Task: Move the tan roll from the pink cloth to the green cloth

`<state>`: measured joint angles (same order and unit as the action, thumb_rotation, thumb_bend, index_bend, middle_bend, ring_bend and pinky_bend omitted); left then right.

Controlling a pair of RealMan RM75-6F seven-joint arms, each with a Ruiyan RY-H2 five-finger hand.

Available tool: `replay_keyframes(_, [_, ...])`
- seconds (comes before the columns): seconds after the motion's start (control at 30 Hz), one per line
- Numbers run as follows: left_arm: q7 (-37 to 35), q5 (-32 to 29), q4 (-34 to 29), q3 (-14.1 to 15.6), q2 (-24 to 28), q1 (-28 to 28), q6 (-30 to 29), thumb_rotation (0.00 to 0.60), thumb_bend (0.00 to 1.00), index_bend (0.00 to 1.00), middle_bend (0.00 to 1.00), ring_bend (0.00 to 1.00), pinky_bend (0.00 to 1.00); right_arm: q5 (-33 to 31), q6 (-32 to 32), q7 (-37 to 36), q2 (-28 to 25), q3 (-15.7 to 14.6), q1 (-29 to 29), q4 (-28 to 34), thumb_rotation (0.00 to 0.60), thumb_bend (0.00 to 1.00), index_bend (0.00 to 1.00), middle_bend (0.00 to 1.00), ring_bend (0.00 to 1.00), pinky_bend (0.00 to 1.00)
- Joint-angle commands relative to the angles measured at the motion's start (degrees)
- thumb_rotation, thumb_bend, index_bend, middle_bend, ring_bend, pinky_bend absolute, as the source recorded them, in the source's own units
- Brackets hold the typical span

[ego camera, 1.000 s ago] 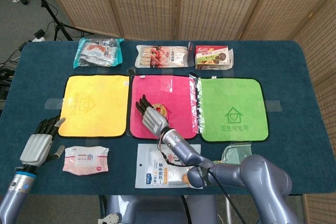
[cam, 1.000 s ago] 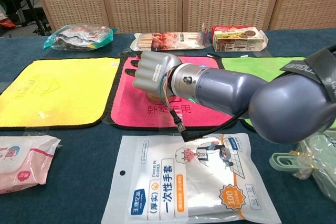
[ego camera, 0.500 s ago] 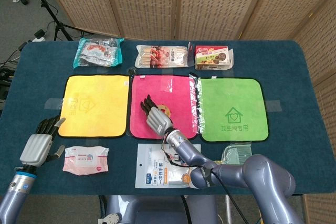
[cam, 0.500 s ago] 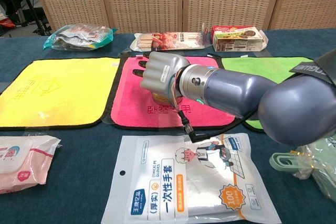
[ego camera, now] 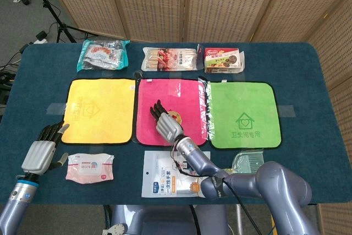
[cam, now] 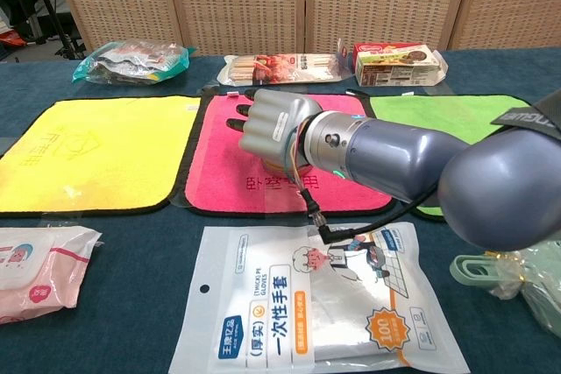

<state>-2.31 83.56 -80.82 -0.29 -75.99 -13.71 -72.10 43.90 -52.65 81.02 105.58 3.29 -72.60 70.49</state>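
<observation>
The tan roll (ego camera: 175, 118) stands near the middle of the pink cloth (ego camera: 148, 94). My right hand (ego camera: 164, 123) lies over its left side, fingers stretched toward the far edge of the table. From the chest view the hand (cam: 273, 125) covers the roll (cam: 279, 166) from above, and only the roll's lower part shows. No grip on the roll can be seen. The green cloth (ego camera: 242, 114) lies bare just right of the pink one. My left hand (ego camera: 40, 150) hovers at the table's near left, holding nothing.
A yellow cloth (ego camera: 99, 108) lies left of the pink one. A wipes pack (ego camera: 89, 167), a gloves packet (ego camera: 165, 177) and a green bagged item (ego camera: 248, 162) sit along the near edge. Snack packs (ego camera: 103, 54) (ego camera: 170, 58) and a box (ego camera: 224, 60) line the far edge.
My right hand has slid a little to the right over the pink cloth. The roll has shifted with it, and the left hand has stayed put.
</observation>
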Motion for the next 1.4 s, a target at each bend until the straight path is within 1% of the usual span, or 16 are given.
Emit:
replay_keyframes(0.03, [-0.05,-0.01,0.02,-0.03,0.02,0.02,-0.07,0.6,0.38,0.08,0.0,0.0,0.0,-0.1,-0.07,0.21,0.3,0.01,-0.23,0.19,0.6,0.85,0.23,0.0,0.0,0.05])
replay_keyframes(0.07, [-0.07,-0.04,0.02,-0.05,0.03,0.03,-0.1,0.6,0.38,0.08,0.0,0.0,0.0,-0.12,-0.12,0.35,0.48,0.0,-0.38,0.27,0.6,0.83,0.23,0.0,0.0,0.05])
replay_keyframes(0.13, [-0.13,-0.05,0.03,-0.05,0.07,0.04,-0.13,0.6,0.38,0.08,0.0,0.0,0.0,-0.13,-0.19,0.41,0.7,0.03,-0.55,0.38,0.6,0.76,0.23,0.0,0.0,0.05])
replay_keyframes(0.2, [-0.25,-0.07,0.06,-0.06,0.11,0.04,-0.12,0.6,0.38,0.08,0.0,0.0,0.0,-0.08,-0.31,0.41,0.88,0.04,-0.69,0.36,0.6,0.63,0.23,0.0,0.0,0.05])
replay_keyframes(0.27, [-0.42,-0.08,0.1,-0.1,0.17,0.07,-0.19,0.6,0.38,0.08,0.0,0.0,0.0,-0.12,-0.44,0.59,1.1,-0.09,-0.78,-0.04,0.6,0.55,0.23,0.0,0.0,0.05])
replay_keyframes(0.3, [-0.42,-0.08,0.12,-0.1,0.16,0.06,-0.2,0.6,0.38,0.08,0.0,0.0,0.0,-0.09,-0.48,0.64,1.16,-0.14,-0.82,-0.18,0.6,0.52,0.23,0.0,0.0,0.05])
replay_keyframes(0.37, [-0.43,-0.07,0.11,-0.07,0.14,0.05,-0.15,0.6,0.38,0.08,0.0,0.0,0.0,-0.02,-0.52,0.6,1.25,-0.18,-0.87,-0.46,0.6,0.49,0.23,0.0,0.0,0.05])
replay_keyframes(0.9, [-0.35,-0.04,0.34,0.1,-0.18,-0.14,0.26,0.6,0.38,0.08,0.0,0.0,0.0,-0.07,0.51,0.15,2.37,-0.42,-1.17,-3.76,0.6,0.49,0.23,0.0,0.0,0.05])
replay_keyframes(1.4, [-0.29,-0.04,0.38,0.2,-0.23,-0.2,0.4,0.6,0.38,0.08,0.0,0.0,0.0,-1.69,0.77,0.45,2.42,-0.64,-0.27,-6.41,0.6,0.49,0.23,0.0,0.0,0.05])
